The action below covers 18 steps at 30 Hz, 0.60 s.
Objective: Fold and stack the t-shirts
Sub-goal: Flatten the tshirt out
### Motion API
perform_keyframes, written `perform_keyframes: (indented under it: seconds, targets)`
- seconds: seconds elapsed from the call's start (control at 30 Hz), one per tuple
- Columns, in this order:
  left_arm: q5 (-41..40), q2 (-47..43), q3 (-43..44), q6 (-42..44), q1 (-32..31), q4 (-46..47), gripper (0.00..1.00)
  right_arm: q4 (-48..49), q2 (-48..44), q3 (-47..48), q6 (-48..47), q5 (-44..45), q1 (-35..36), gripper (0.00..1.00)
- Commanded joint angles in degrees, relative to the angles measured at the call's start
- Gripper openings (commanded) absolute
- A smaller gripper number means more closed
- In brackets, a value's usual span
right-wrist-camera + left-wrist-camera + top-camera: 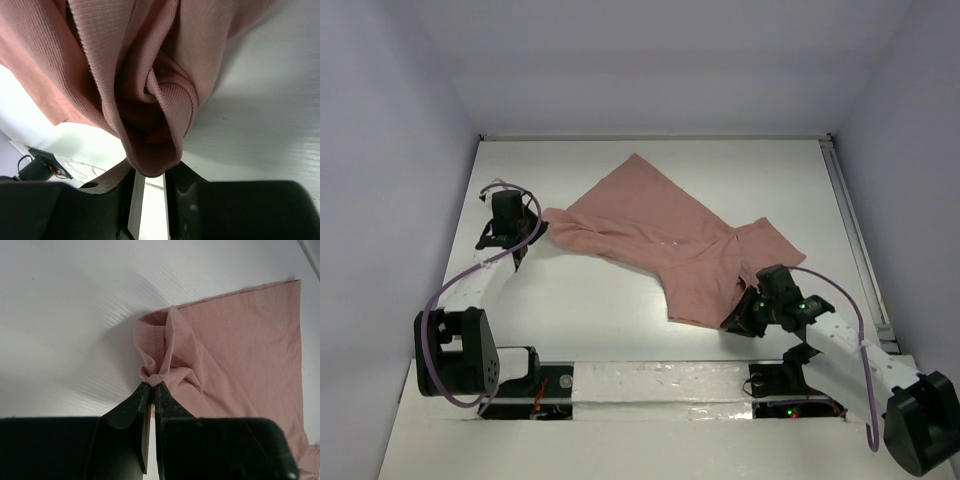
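Observation:
One salmon-pink t-shirt (650, 225) lies spread out and creased across the middle of the white table (580, 310), running from the far centre down to the near right. My left gripper (532, 238) is at its left tip. In the left wrist view the left gripper (152, 385) is shut on a bunched bit of hemmed cloth of the t-shirt (240, 340). My right gripper (740, 315) sits at the shirt's near right edge. In the right wrist view a ribbed fold of the t-shirt (150, 75) fills the narrow gap at the tips of the right gripper (150, 172).
A metal rail (855, 240) runs along the table's right side. A white taped strip (670, 385) crosses the near edge between the arm bases. Pale walls close in the left, back and right.

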Motion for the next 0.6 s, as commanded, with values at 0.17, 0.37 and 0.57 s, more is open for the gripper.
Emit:
perform_keyframes:
  seconds: [0.17, 0.37, 0.57]
  targets:
    - [-0.1, -1.5, -1.3, -0.2, -0.2, 2.4, 0.00, 1.5, -1.1, 0.2, 1.8, 3.5, 0.7, 0.12]
    - [0.2, -2.5, 0.3, 0.0, -0.2, 1.0, 0.00, -5.5, -2.4, 9.6, -1.3, 4.2, 0.7, 0.00]
    - [-2.1, -6.8, 13.5, 1.4, -3.3, -6.0, 0.00, -21.5, 0.5, 43.0, -11.3, 16.3, 0.7, 0.00]
